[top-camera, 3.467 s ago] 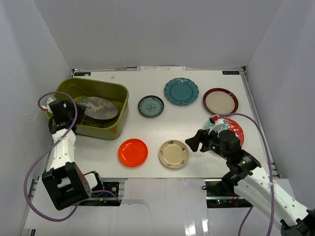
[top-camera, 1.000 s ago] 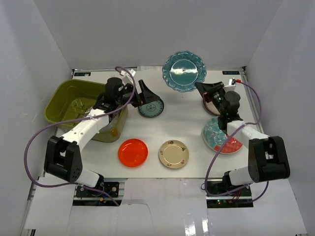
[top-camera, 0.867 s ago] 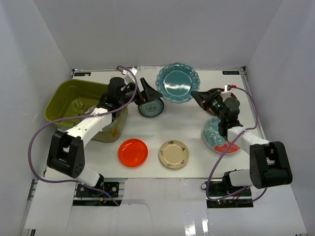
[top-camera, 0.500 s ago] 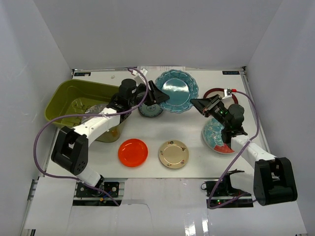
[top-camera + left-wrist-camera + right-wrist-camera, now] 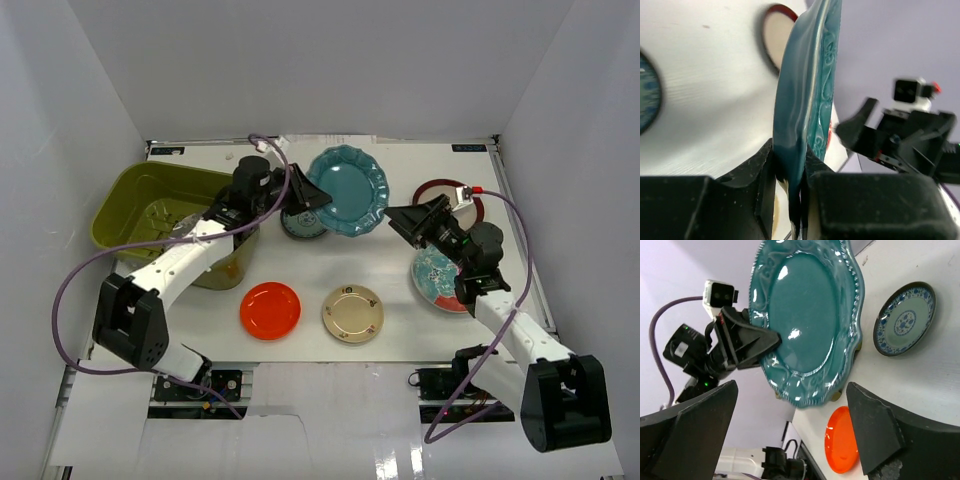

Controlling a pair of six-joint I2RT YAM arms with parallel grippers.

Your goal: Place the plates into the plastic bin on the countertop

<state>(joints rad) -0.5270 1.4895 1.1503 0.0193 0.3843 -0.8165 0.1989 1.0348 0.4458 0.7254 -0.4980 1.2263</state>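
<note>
The left arm (image 5: 185,255) reaches across the plastic bin (image 5: 118,192), its jaws pinching the left rim of the teal scalloped plate (image 5: 350,190) held tilted above the surface (image 5: 345,262), while the right arm (image 5: 503,312) stretches toward the plate's right edge, jaws spread wide.

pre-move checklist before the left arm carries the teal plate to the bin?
1. Left gripper shut on the teal plate at its rim: ok.
2. Right gripper open and apart from the plate: ok.
3. Grip security: only the rim edge is pinched and the plate is held tilted: cannot tell.
4. Room in the plastic bin: ok, one grey plate seen inside.
5. Clearance over the small patterned plate below: cannot tell.
</note>
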